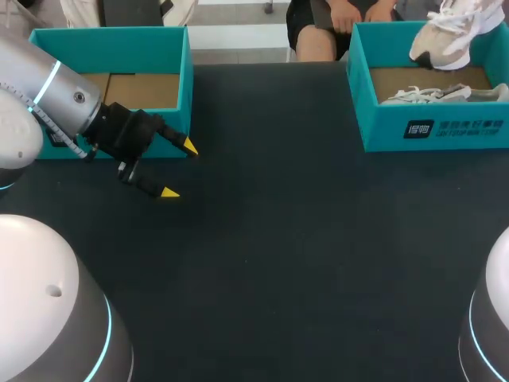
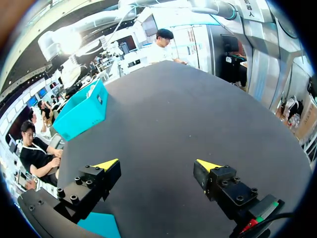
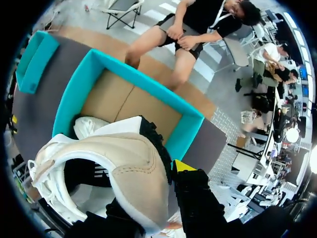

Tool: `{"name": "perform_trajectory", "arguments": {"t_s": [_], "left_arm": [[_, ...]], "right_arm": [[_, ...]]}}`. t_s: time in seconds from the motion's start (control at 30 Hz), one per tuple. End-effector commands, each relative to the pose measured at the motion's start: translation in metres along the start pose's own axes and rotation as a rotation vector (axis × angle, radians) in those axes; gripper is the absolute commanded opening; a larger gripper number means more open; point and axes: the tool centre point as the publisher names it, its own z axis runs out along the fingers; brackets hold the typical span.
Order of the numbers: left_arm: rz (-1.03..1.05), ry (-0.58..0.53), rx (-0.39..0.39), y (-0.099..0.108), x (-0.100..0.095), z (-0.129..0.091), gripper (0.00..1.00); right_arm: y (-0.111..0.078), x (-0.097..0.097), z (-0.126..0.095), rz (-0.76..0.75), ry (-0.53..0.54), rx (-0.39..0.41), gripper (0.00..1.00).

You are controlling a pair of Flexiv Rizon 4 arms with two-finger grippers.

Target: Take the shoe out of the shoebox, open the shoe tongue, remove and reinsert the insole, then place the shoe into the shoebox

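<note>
Right wrist view — hand [image 3: 151,191] clamps stitched beige shoe [image 3: 119,158] above teal shoebox [image 3: 73,94]

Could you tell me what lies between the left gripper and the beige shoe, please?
Bare table, then the wall of the right shoebox, lie between the left gripper and the beige shoe, per the head view.

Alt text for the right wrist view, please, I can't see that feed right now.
The right gripper holds a beige shoe with a white sole over the open teal shoebox; only one yellow fingertip shows, against the shoe's side. The box's brown cardboard floor shows, with something white on it.
</note>
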Motion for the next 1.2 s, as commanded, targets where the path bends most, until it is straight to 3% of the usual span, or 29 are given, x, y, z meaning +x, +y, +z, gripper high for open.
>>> {"name": "perform_trajectory", "arguments": {"t_s": [0.03,0.53,0.83,1.13,1.2], "left_arm": [[0.000,0.002,-0.004,-0.001,0.000,0.000,1.00],[0.000,0.002,-0.004,-0.001,0.000,0.000,1.00],[0.000,0.002,-0.004,-0.001,0.000,0.000,1.00],[0.000,0.002,-0.004,-0.001,0.000,0.000,1.00],[0.000,0.002,-0.004,-0.001,0.000,0.000,1.00]], "right_arm": [[-0.014,0.005,-0.002,0.413,0.024,-0.021,0.00],[-0.014,0.005,-0.002,0.413,0.024,-0.021,0.00],[-0.018,0.015,0.025,0.655,0.061,0.021,0.00],[-0.027,0.013,0.028,0.780,-0.003,0.092,0.00],[-0.031,0.013,0.027,0.825,-0.008,0.075,0.00]]}}
